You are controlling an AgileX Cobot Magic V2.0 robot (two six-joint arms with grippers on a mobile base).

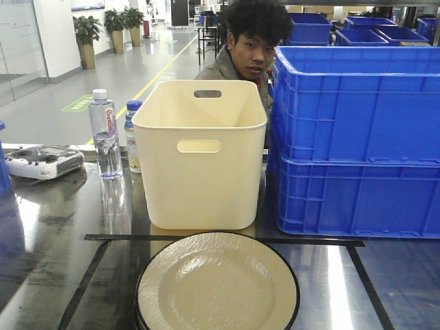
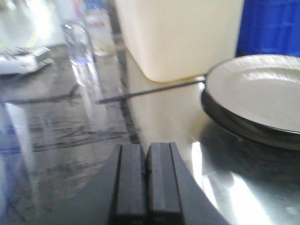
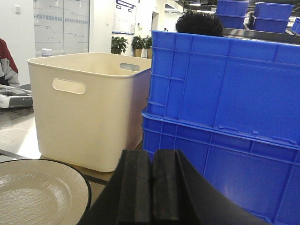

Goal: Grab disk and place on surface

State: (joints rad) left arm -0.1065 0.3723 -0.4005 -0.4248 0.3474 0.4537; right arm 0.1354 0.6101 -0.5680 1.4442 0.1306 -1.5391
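Both claws, left (image 2: 146, 178) & right (image 3: 151, 187), sit pressed together, empty; we judge the disk (image 1: 216, 282) awaits grabbing on the table (image 1: 48, 240).

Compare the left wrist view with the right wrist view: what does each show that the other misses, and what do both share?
Only the left wrist view shows the water bottle and the second bottle beside it. Only the right wrist view shows the stacked blue crates clearly. Both show the cream bin, the black-rimmed plate, and their own shut claw: left claw, right claw.
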